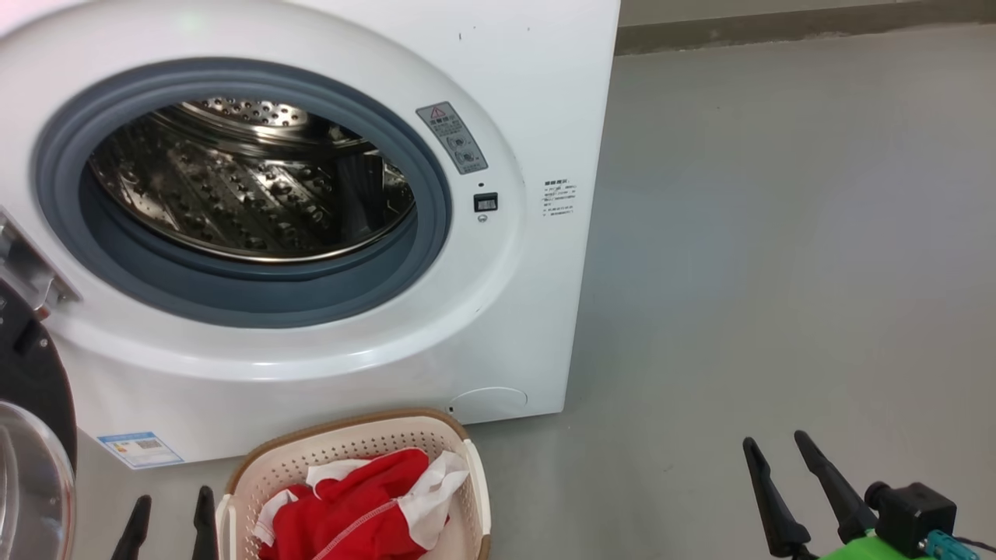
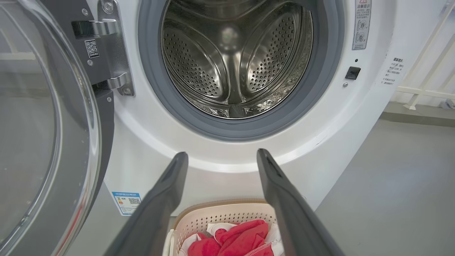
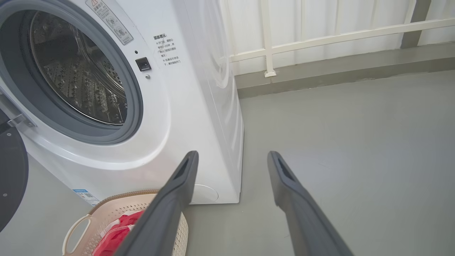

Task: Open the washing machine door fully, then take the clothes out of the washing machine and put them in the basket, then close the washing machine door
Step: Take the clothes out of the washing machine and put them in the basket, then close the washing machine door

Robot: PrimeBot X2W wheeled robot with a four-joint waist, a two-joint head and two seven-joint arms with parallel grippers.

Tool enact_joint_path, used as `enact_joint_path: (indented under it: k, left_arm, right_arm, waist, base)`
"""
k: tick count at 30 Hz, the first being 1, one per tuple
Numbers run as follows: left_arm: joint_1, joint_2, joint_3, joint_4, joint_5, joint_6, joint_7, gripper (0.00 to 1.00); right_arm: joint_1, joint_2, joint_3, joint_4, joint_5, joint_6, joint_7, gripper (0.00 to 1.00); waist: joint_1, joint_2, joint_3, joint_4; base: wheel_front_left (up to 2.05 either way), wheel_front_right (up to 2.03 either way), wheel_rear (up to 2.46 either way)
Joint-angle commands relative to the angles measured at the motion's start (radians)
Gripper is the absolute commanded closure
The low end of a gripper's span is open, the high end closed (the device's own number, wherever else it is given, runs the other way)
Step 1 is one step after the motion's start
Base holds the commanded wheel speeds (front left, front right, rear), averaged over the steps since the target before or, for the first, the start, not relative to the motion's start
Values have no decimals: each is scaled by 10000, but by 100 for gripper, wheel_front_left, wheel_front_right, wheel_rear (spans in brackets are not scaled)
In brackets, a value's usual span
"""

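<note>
Clothes (image 1: 350, 505) in basket (image 1: 342, 449); QR label (image 2: 92, 48), L wrist

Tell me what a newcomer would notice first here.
The washing machine, upper left in the head view, gapes open on a bare steel drum. Right below, bright red clothes lie in the cream basket on the floor. The door stands open at far left.

A plain laundry area: a white front-loading washing machine (image 1: 529, 78) stands on a bare grey floor (image 1: 778, 272), with a basket (image 1: 311, 459) of clothes (image 1: 350, 513) before it and a white railing (image 3: 337, 37) along the wall.
</note>
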Motion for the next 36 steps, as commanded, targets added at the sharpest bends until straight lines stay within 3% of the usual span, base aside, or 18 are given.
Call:
enact_joint_path:
  k: [1,36]
  left_arm:
    - [-9,43,409,-433,82,-29,-53,0]
    - [233,-76,324,-803,278,-29,-53,0]
  right_arm:
    - [67,-169,262,-225,43,16,-120,0]
    - [128,-196,103,-303,60,16,-120,0]
  waist:
    - [0,0,-51,1]
    - [0,0,-36,64]
  base:
    - [0,0,0]
    - [-16,16,0]
